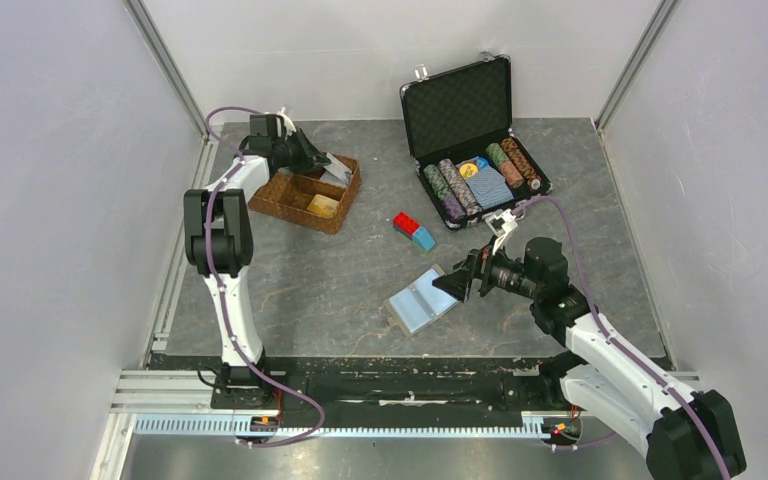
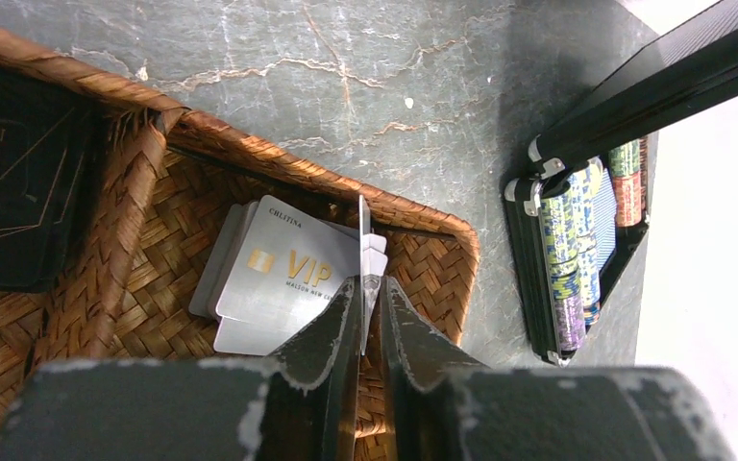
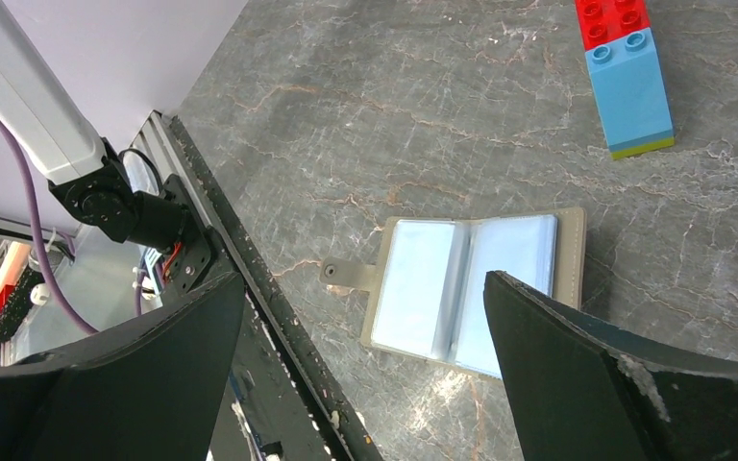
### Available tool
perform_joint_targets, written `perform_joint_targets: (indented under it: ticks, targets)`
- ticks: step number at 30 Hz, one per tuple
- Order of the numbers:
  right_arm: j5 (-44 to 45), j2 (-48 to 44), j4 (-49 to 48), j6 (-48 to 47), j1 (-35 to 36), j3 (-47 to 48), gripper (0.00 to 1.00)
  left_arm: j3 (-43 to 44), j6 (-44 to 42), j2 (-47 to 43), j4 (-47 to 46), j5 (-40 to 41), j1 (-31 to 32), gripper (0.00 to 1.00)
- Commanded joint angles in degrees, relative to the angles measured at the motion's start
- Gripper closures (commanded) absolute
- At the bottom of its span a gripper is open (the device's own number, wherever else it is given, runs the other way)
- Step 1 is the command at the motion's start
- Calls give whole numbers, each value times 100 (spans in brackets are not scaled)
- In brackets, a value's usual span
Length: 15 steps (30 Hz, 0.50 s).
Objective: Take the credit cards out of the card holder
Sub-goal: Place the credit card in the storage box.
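Observation:
The card holder (image 1: 422, 302) lies open on the table with its tab to the left, showing light-blue inner sleeves (image 3: 461, 288). My right gripper (image 1: 457, 283) hovers over it, wide open (image 3: 365, 288) and empty. My left gripper (image 1: 322, 163) hangs over the right compartment of the wicker tray (image 1: 305, 195). Its jaws stand a narrow gap apart (image 2: 372, 298), with one silver credit card (image 2: 364, 230) edge-on between them, resting against the left finger with a slit of daylight on the right. Several silver credit cards marked VIP (image 2: 283, 269) lie flat in the tray below.
A black chip case (image 1: 480, 175) stands open at the back right, its edge close to the tray (image 2: 577, 259). Red and blue bricks (image 1: 414, 231) lie mid-table (image 3: 627, 77). A stack of dark cards lies in the tray's left compartment. An orange-gold card (image 1: 322, 205) lies in the tray.

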<state>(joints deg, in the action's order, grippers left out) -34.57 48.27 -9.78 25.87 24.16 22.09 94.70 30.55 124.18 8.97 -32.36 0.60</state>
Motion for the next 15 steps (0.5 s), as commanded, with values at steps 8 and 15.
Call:
perform_joint_targets:
  ticks: [8,15]
  targets:
    - [108,-14,-70,-68,3,270,2,382,-367,270,210,63,1,76]
    - [117,15,-27,-109,1,322,2,496,-435,355,297,124,1,72]
